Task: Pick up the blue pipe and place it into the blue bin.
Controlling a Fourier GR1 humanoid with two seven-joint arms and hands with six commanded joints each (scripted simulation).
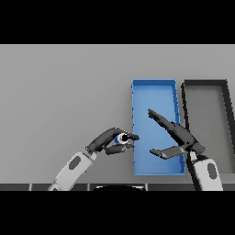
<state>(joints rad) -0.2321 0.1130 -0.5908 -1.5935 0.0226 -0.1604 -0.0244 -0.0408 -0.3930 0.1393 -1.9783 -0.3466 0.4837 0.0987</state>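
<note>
From the head view, you have the pick done, as far as it shows. Your left hand [110, 141] has its fingers and thumb curled round the blue pipe [122, 138], which shows only as a small pale-blue piece with a dark round opening, held between the fingertips just beside the left wall of the blue bin [136, 92]. The pipe appears lifted off the grey table [59, 92], though you cannot be sure of that from this angle.

What is left is the placing — the pipe is outside the bin, close to its left rim but not over the floor. You would judge the task a little past halfway: pass the pipe to your right hand, then place it in the bin with that hand.

Your right hand [176, 137] hovers over the right part of the bin, fingers stretched out straight and thumb apart, holding nothing. Watch it — it has to take the pipe from your left hand.

A dark grey bin [227, 105] stands just to the right of the blue one; it plays no part.
</note>
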